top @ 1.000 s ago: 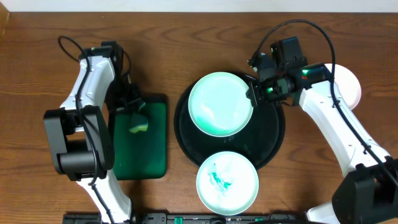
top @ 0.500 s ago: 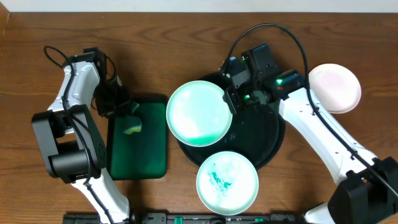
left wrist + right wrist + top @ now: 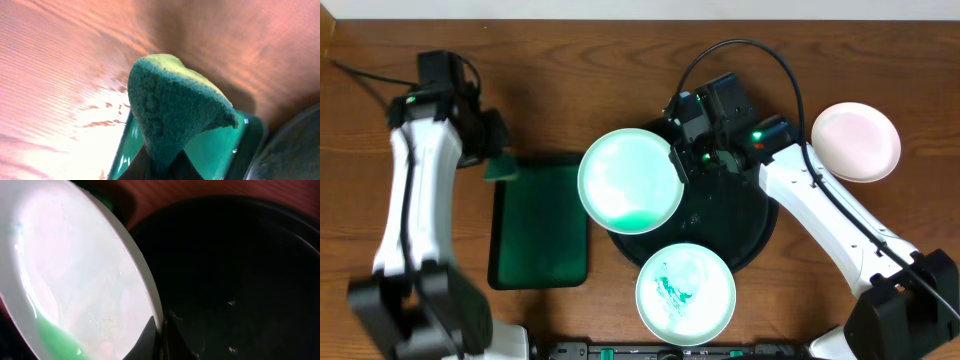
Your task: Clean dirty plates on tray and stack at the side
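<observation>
My right gripper (image 3: 678, 165) is shut on the right rim of a pale-mint plate (image 3: 631, 181), holding it tilted over the left edge of the round black tray (image 3: 745, 225). In the right wrist view the fingertips (image 3: 161, 325) pinch that plate's (image 3: 75, 275) rim, green liquid pooled at its low side, the tray (image 3: 240, 270) beneath. A second plate (image 3: 685, 294) with teal smears lies at the tray's front rim. A third, pinkish-white plate (image 3: 856, 141) rests on the table at the right. My left gripper (image 3: 496, 152) is shut on a green-and-yellow sponge (image 3: 170, 105).
A green rectangular tray (image 3: 540, 225) lies left of the black tray, and its corner (image 3: 220, 150) shows under the sponge in the left wrist view. The right arm's black cable (image 3: 740, 50) loops over the back of the table.
The right gripper has carried the plate leftward, past the black tray's left rim. The left gripper has lifted the sponge off the green tray and moved it back and left.
</observation>
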### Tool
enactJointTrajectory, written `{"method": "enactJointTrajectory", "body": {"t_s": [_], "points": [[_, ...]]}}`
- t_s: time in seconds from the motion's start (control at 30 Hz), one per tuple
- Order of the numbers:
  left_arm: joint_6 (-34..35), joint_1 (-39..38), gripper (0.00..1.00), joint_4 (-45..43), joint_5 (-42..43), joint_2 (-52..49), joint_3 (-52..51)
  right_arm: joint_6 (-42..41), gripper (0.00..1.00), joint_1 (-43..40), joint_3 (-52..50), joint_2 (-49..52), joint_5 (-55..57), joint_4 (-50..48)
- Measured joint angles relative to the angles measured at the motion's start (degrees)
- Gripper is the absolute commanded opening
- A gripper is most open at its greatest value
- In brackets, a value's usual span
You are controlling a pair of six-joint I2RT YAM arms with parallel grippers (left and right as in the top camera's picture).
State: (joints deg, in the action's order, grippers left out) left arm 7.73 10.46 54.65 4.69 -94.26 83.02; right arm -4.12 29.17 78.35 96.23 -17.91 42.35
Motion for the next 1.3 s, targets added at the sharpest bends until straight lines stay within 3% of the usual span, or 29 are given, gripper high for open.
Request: {"method": "enactJointTrajectory", "body": {"t_s": [0.13,0.33,0.7,1.0,1.3], "points": [[0.4,-0.5,0.07,0.8,-1.7,4.9,0.4,-1.8,0.01,-0.6,0.0,0.0,5.5,2.1],[2.1,-0.5,0.07,2.1,-2.5,4.5,0.3,-6.2,0.01,-4.9,0.0,0.0,15.0,8.4],[3.0,-0.5,0.07,3.3,-2.5,4.5,0.3,-15.8,0.01,-7.9,0.2,0.0,24.0,10.6],[3.5,-0.5,0.07,3.5,-2.5,4.5,0.3,-11.6,0.01,-7.9,7.2,0.1,34.6,13.7],[4.3,-0.5,0.07,3.4,-2.6,4.5,-0.2,-0.9,0.01,-5.3,10.1,0.1,44.5,16.9]]}}
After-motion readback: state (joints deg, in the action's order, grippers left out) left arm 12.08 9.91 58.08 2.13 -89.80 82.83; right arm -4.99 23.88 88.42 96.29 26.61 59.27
